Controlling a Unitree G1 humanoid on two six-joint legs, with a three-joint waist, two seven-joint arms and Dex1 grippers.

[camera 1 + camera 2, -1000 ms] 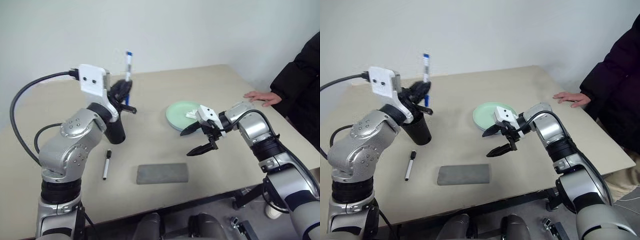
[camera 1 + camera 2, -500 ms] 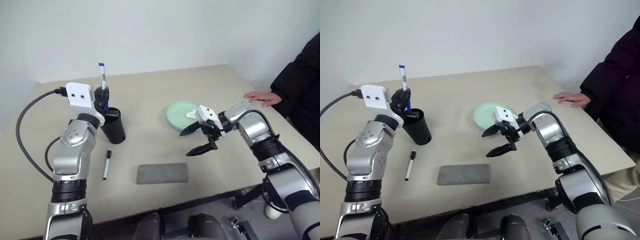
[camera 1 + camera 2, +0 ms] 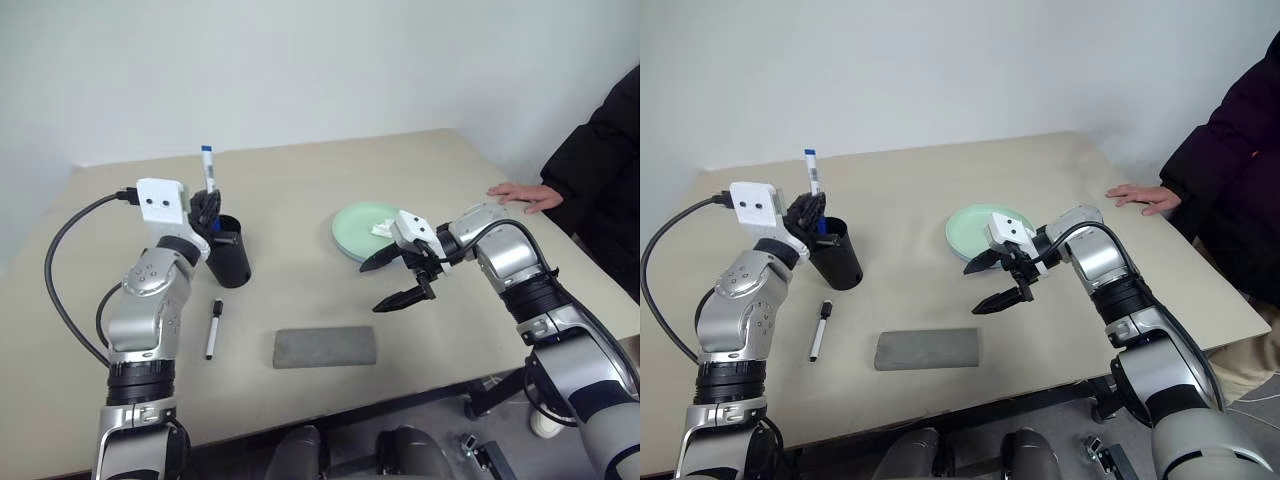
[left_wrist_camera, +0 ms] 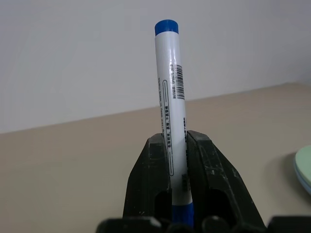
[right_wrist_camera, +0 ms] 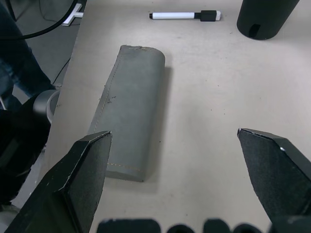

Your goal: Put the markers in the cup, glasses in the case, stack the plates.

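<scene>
Blue-capped marker [image 4: 170, 102] — upright, clamped in left claw [image 4: 175, 160].

Silver jointed arms, white wrist boxes, black cable, black-fingered left hand [image 3: 205, 208].

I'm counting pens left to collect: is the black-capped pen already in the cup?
No, the black-capped pen lies flat on the table in front of the cup, apart from it.
</scene>
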